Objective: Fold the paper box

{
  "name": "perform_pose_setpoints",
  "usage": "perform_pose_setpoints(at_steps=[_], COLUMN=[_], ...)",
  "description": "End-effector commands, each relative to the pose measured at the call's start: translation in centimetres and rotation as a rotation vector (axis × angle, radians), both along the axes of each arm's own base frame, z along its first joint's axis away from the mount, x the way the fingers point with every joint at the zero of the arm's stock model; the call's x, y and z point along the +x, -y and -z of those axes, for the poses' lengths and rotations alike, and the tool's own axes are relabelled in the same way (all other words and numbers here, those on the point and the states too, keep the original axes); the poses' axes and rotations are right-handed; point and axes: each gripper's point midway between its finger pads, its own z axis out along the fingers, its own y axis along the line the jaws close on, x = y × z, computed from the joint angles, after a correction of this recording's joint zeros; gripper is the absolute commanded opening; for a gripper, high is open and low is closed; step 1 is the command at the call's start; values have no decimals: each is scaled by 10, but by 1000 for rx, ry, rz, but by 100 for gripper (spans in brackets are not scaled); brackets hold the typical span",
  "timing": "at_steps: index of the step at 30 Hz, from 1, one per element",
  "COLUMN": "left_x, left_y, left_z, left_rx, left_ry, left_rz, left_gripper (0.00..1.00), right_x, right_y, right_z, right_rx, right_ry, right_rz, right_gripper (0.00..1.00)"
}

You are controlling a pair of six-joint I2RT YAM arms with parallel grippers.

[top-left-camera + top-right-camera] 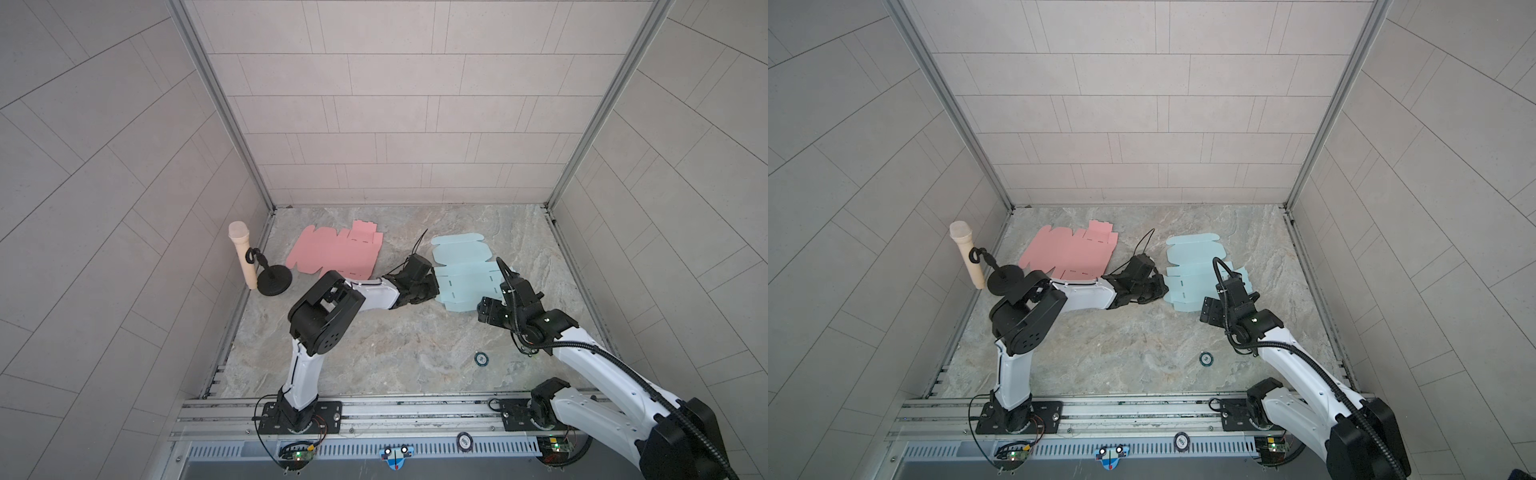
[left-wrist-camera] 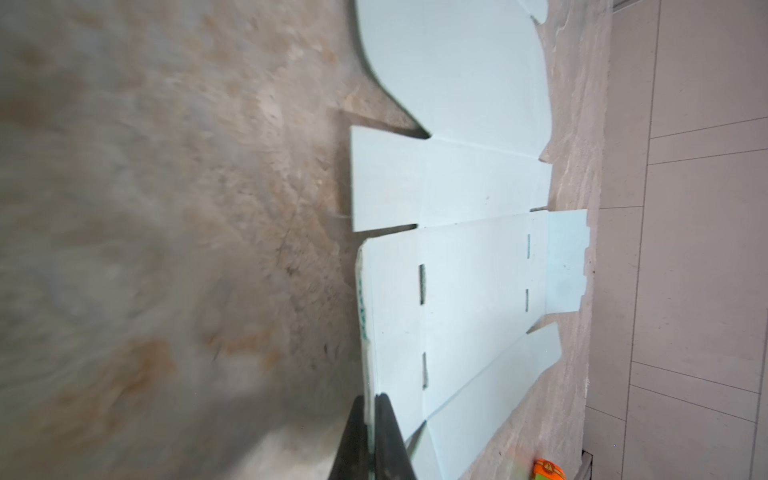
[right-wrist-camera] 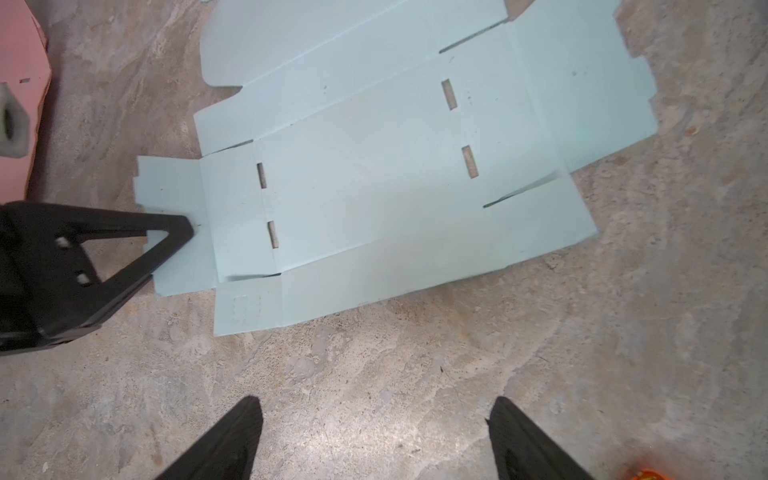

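left tool (image 2: 371, 411) clamped on edge of flat pale-blue cardboard box blank (image 3: 374, 166) | right tool (image 3: 376, 413) spread wide over marble tabletop (image 3: 415, 374) | both top views: grip point hard to make out

The stone floor (image 2: 145, 249) is blurred in the left wrist view, where only the tips of my left gripper (image 2: 372, 401) show and the pale blue box blank (image 2: 465, 266) runs off the frame. An orange object (image 2: 548, 469) is clipped at the edge; I cannot tell what it is. My right gripper (image 3: 376, 415) shows fingertips only. The round disc (image 1: 481, 358) in a top view is too small to read
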Motion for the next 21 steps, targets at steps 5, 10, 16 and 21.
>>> perform_pose_setpoints(at_steps=[5, 10, 16, 21], left_x=[-6, -19, -26, -40], left_y=[-69, -87, -76, -63], left_z=[-49, -42, -44, -39], left_rx=[-103, -188, -213, -232], left_ry=[122, 114, 112, 82], left_rz=[-267, -413, -418, -385], left_gripper=[0, 0, 0, 0], right_x=[7, 10, 12, 14], right_y=[-21, -45, -54, -40], right_z=[-15, -8, -1, 12], right_rx=[154, 340, 381, 355], right_ry=[27, 5, 10, 36], right_rz=[5, 66, 145, 247], right_gripper=[88, 88, 87, 84])
